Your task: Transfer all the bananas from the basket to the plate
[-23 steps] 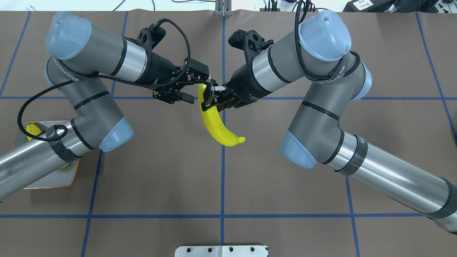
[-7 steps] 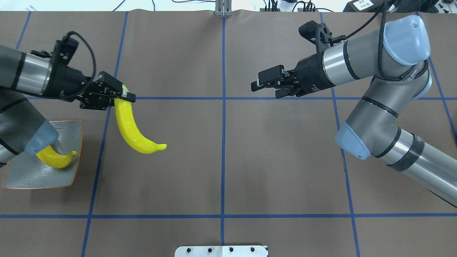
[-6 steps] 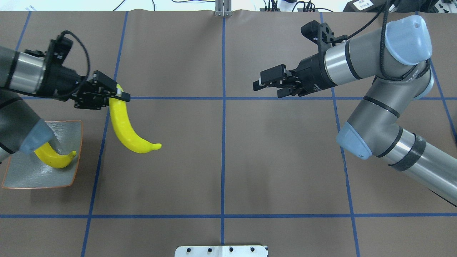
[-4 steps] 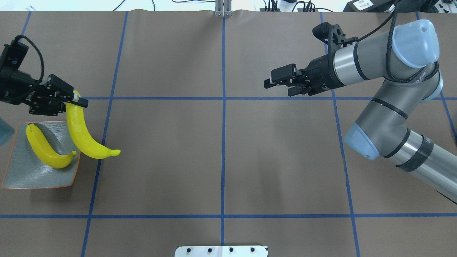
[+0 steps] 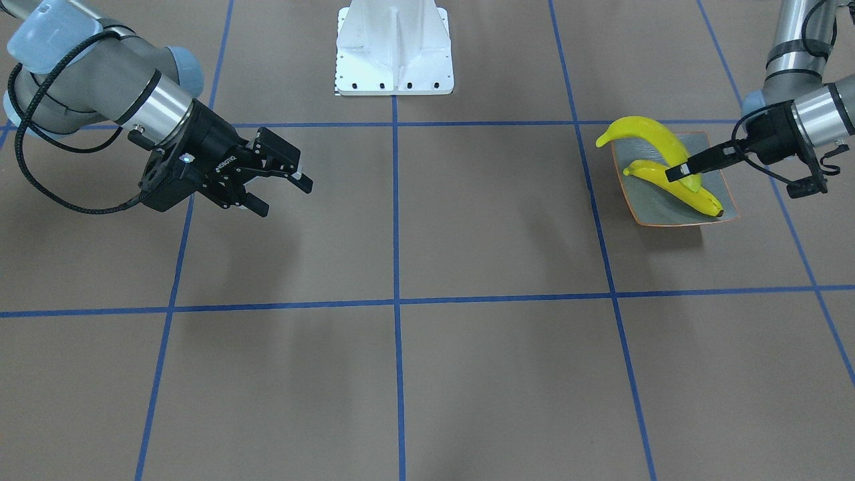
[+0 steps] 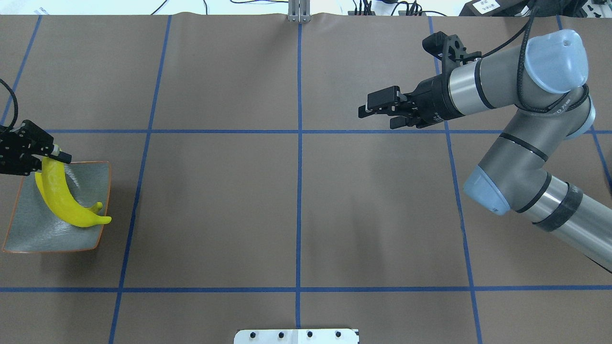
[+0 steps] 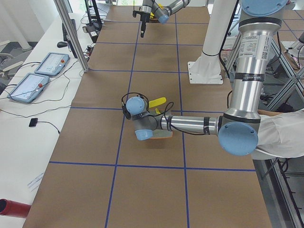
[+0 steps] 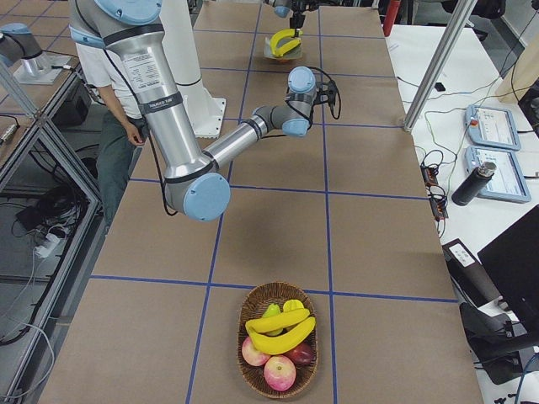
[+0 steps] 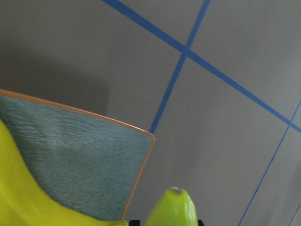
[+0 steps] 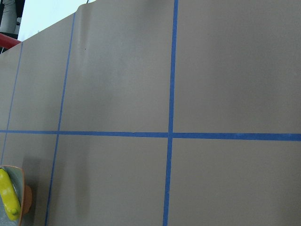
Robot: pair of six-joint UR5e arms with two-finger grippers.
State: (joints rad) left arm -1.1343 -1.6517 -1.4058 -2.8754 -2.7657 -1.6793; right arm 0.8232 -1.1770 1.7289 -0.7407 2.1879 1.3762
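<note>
— Leftward has gone the left gripper. Half a second ago its held banana hung beside the plate; now it hangs over it, crossing the resting banana that lies there.
— Is it released?
— No. The gripper pinches one end, so the rest droops clear and can be laid beside the other. Whether the low tip touches the plate cannot be told.
— And the arm?
— It is stretched out low over the desk, gripper tilted steeply down, reaching in at the plate's far corner.
— The other arm?
— Its elbow is bent and the right gripper is spread and empty over the desk's right half. It is probably bound for the basket at the right end, where more bananas wait among apples.
</note>
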